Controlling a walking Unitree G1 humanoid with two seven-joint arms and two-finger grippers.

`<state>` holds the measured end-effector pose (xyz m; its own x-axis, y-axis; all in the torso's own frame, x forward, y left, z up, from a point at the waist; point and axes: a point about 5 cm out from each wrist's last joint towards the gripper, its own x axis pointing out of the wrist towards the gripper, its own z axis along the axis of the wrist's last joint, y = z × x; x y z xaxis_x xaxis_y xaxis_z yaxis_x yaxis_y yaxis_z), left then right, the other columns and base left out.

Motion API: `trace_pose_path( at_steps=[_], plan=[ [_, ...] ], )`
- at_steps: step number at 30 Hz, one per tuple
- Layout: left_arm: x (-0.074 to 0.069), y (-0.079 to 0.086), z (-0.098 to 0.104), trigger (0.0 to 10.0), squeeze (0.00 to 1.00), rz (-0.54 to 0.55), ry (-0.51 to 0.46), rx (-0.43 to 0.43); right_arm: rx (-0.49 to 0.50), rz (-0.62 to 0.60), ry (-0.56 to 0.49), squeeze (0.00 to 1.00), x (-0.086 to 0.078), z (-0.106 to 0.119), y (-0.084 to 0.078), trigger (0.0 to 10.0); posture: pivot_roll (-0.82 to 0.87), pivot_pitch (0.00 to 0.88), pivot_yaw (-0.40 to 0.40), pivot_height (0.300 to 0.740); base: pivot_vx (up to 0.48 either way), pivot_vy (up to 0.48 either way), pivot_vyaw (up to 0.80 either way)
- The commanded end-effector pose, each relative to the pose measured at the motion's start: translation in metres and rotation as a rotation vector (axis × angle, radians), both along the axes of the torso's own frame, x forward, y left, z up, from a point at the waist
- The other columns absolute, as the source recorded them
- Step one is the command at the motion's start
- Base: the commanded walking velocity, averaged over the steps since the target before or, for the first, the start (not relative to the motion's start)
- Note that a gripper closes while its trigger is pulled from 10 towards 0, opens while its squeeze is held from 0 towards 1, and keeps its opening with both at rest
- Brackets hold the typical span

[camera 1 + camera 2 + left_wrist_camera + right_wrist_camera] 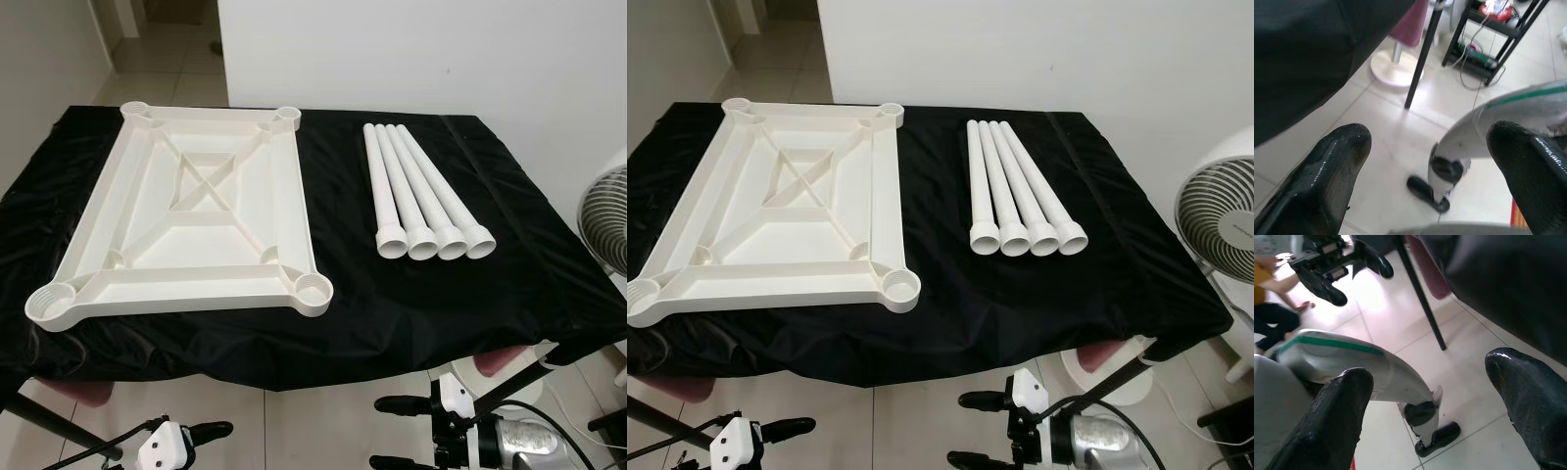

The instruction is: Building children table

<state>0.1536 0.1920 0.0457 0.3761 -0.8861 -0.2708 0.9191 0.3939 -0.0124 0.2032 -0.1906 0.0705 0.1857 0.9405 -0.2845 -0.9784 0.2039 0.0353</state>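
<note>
A big tabletop with a black cloth fills the space up ahead of both sets of jaws. On it lies the white table top piece, upside down, with 4 round sockets at its corners. It sits up and ahead of the left jaws.

Next come the 4 white legs. They lie side by side, touching, just beside the table top piece. Their long way runs away from the jaws, and their wide ends point back at the jaws. They lie up and ahead of the right jaws, so the right arm looks nearer to them.

Both sets of jaws hang low, below the near edge of the tabletop, over the floor. The left jaws are spread wide and hold nothing. The right jaws are spread wide too, and hold nothing.

No leg is in a socket yet, so the building has not started. I think the right jaws should rise and reach ahead to take 1 leg across its long side.
</note>
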Motion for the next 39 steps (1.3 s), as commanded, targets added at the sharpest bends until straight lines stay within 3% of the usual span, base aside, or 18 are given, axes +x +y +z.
trace_pose_path(
  at_steps=[1, 6, 7, 8, 9, 15, 19, 27, 29, 33, 39],
  plan=[
    [-0.003, -0.003, 0.004, 10.0, 0.0, -0.04, 0.028, -0.016, 0.014, 0.011, 0.006, 0.0, 0.001, 0.007, -0.002, 10.0, 0.06, 0.08, -0.006, 0.74, 0.0, 0.0, 0.0],
    [0.009, -0.006, 0.034, 10.0, 0.0, -0.013, -0.03, -0.067, 0.07, -0.04, -0.04, 0.0, 0.015, 0.023, -0.002, 10.0, 0.06, 0.075, -0.006, 0.74, 0.0, 0.0, 0.0],
    [0.016, -0.007, 0.049, 10.0, 0.0, -0.003, -0.053, -0.089, 0.088, -0.063, -0.054, 0.0, 0.02, 0.029, -0.001, 10.0, 0.07, 0.068, -0.008, 0.74, 0.0, 0.0, 0.0],
    [0.016, -0.007, 0.049, 10.0, 0.0, -0.003, -0.053, -0.089, 0.088, -0.063, -0.054, 0.0, 0.02, 0.029, -0.001, 10.0, 0.07, 0.068, -0.008, 0.74, 0.0, 0.0, 0.0],
    [0.031, -0.008, 0.079, 10.0, 0.0, 0.021, -0.113, -0.141, 0.133, -0.124, -0.086, 0.0, 0.031, 0.041, -0.001, 10.0, 0.07, 0.062, -0.006, 0.74, 0.0, 0.0, 0.0],
    [0.05, -0.007, 0.106, 10.0, 0.0, 0.066, -0.16, -0.21, 0.191, -0.222, -0.144, 0.0, 0.049, 0.056, -0.001, 10.0, 0.07, 0.048, -0.002, 0.74, 0.0, 0.0, 0.0],
    [0.072, -0.004, 0.129, 10.0, 0.0, 0.141, -0.243, -0.264, 0.289, -0.379, -0.247, 0.0, 0.075, 0.079, 0.001, 10.0, 0.07, 0.037, 0.004, 0.74, 0.0, 0.0, 0.0],
    [0.106, -0.006, 0.139, 10.0, 0.0, 0.327, -0.327, -0.301, 0.38, -0.666, -0.289, 0.0, 0.107, 0.091, 0.012, 10.0, 0.07, 0.025, 0.002, 0.74, 0.0, 0.0, 0.0],
    [0.106, -0.006, 0.139, 10.0, 0.0, 0.327, -0.327, -0.301, 0.38, -0.666, -0.289, 0.0, 0.107, 0.091, 0.012, 10.0, 0.07, 0.025, 0.002, 0.74, 0.0, 0.0, 0.0],
    [0.128, -0.011, 0.129, 10.0, 0.0, 0.471, -0.271, -0.311, 0.373, -0.868, -0.33, 0.0, 0.122, 0.089, 0.019, 10.0, 0.05, 0.016, 0.002, 0.74, 0.0, 0.0, 0.0],
    [0.152, -0.013, 0.122, 10.0, 0.0, 0.647, -0.289, -0.301, 0.37, -1.02, -0.392, 0.0, 0.131, 0.092, 0.023, 10.0, 0.04, 0.02, -0.012, 0.74, 0.0, 0.0, 0.0]
  ],
)
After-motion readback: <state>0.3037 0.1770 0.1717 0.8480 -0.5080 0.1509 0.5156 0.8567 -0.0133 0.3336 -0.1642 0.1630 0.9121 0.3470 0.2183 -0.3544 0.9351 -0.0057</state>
